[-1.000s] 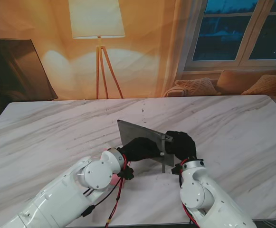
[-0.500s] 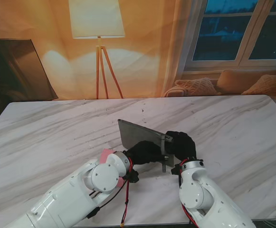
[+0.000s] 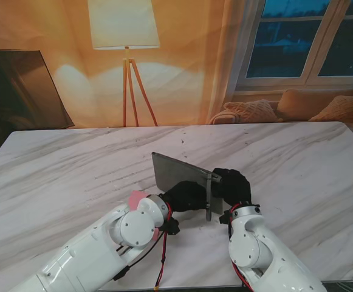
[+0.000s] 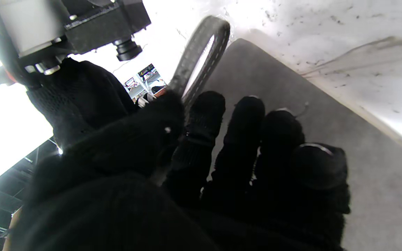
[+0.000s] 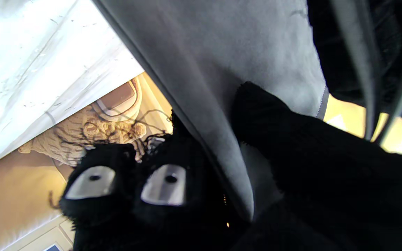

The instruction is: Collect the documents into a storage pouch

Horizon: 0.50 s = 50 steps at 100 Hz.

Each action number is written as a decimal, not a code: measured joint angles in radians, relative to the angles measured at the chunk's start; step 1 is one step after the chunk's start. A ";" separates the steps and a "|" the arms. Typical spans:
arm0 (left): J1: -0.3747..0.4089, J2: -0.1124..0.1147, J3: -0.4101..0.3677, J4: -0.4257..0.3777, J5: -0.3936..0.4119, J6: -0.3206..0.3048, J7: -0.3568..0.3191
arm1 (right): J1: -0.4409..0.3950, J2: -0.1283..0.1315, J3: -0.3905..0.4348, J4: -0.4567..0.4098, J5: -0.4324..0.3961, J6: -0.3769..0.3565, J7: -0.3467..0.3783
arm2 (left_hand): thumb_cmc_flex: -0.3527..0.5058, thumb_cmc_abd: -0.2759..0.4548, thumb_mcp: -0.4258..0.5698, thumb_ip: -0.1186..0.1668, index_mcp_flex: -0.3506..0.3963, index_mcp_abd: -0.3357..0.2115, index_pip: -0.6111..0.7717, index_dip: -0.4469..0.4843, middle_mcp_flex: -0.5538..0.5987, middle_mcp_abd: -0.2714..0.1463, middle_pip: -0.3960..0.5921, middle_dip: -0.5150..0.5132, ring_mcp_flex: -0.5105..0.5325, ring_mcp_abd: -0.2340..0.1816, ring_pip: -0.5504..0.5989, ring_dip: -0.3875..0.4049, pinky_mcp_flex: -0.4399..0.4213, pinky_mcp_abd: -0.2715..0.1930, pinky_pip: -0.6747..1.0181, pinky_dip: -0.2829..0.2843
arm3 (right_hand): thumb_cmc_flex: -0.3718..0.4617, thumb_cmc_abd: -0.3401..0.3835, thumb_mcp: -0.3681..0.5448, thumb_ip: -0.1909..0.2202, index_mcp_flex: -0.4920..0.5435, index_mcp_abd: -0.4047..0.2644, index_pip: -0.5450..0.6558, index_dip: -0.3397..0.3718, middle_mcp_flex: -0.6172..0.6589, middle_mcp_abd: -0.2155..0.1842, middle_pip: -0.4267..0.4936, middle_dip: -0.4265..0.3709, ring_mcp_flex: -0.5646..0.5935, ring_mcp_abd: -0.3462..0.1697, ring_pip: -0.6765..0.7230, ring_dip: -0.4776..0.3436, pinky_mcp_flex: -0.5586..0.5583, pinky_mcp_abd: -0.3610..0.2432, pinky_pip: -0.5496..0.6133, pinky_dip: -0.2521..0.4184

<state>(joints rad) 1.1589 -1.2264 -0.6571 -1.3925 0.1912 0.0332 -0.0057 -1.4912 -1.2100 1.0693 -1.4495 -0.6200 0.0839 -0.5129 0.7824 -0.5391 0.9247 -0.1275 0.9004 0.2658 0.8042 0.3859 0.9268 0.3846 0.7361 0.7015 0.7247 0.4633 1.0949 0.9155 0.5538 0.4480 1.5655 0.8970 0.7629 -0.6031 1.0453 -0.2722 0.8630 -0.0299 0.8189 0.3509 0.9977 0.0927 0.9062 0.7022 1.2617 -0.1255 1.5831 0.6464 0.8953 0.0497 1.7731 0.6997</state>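
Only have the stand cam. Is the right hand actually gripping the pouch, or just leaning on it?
Observer: Gripping. The right wrist view shows the right hand pinching the grey pouch, thumb on one face, fingers behind the other.
Operator: Left hand?
Observer: The left hand has its fingers laid flat on the pouch's face; can't tell whether it grips.
Operator: Anything else there?
Observer: A dark stitched strap loop stands beside its thumb and index finger.

Grey felt pouch (image 3: pixel 176 172) tilted up off the table.
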 measured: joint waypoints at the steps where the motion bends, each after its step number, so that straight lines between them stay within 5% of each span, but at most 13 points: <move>1: 0.000 0.000 0.000 0.000 -0.001 0.001 0.000 | 0.000 0.000 0.000 0.000 0.001 0.001 0.000 | 0.006 0.000 0.002 -0.008 0.000 0.000 0.001 -0.001 0.000 0.000 0.000 0.000 0.000 0.000 0.000 0.000 0.000 0.000 0.000 0.000 | 0.000 0.000 0.000 0.000 0.000 0.000 0.000 0.000 0.000 0.000 0.000 0.000 0.000 0.000 0.000 0.000 0.000 0.000 0.000 0.000; 13: 0.000 -0.001 0.000 0.000 -0.004 0.007 0.000 | 0.001 0.000 0.000 0.000 0.002 0.002 0.000 | 0.013 0.002 0.003 -0.015 -0.017 -0.002 0.012 -0.011 0.000 -0.001 -0.001 0.020 0.000 0.000 0.000 -0.001 0.000 0.000 0.000 -0.001 | 0.000 0.006 0.000 0.000 -0.001 0.003 0.000 0.000 0.000 0.000 0.000 0.000 0.000 0.000 0.000 0.000 0.000 0.000 0.000 -0.001; 22: 0.001 -0.002 0.000 0.000 -0.009 0.006 0.004 | 0.001 0.000 0.000 0.001 0.000 0.002 0.000 | -0.091 0.058 -0.088 -0.014 -0.016 -0.002 -0.026 -0.009 -0.001 -0.001 -0.001 -0.004 0.000 0.000 0.000 -0.006 -0.002 0.000 0.000 -0.002 | 0.000 0.007 0.000 0.000 -0.001 0.003 0.000 0.000 0.000 0.000 0.000 0.000 0.000 0.000 0.000 0.000 0.000 0.000 0.000 -0.002; 31: 0.005 -0.005 -0.003 0.000 -0.013 0.006 0.013 | 0.003 0.000 -0.004 0.005 -0.009 0.005 -0.008 | -0.162 0.124 -0.169 0.030 0.021 -0.001 -0.055 0.044 0.000 0.000 0.000 -0.004 -0.001 0.000 0.000 -0.011 -0.002 0.000 0.000 -0.002 | 0.000 0.007 0.000 0.000 -0.001 0.004 0.000 0.000 0.000 0.002 0.001 0.000 0.000 0.000 0.000 0.000 0.000 0.000 0.001 -0.002; 50: 0.008 -0.014 0.003 0.004 0.029 0.015 0.062 | 0.005 0.000 -0.011 0.007 -0.037 0.021 -0.025 | -0.189 0.146 -0.243 0.029 0.019 -0.003 0.059 0.173 0.041 -0.003 0.105 0.042 0.053 -0.002 0.077 0.025 0.057 0.006 0.068 -0.002 | 0.000 0.007 0.000 0.000 -0.001 0.011 0.000 0.000 0.000 0.006 0.005 -0.001 0.000 0.001 0.016 0.015 0.019 0.009 0.006 -0.021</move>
<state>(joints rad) 1.1666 -1.2404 -0.6542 -1.3887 0.2202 0.0478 0.0566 -1.4858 -1.2103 1.0584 -1.4429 -0.6566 0.1051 -0.5378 0.5938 -0.3933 0.6817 -0.0981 0.9197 0.2627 0.8629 0.5585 0.9673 0.3821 0.8408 0.7434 0.7779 0.4611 1.1723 0.9409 0.6105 0.4545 1.6337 0.8954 0.7629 -0.5961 1.0449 -0.2722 0.8623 -0.0193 0.8189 0.3514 0.9974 0.0991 0.9114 0.7017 1.2617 -0.1243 1.5993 0.6615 0.9142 0.0591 1.7789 0.6790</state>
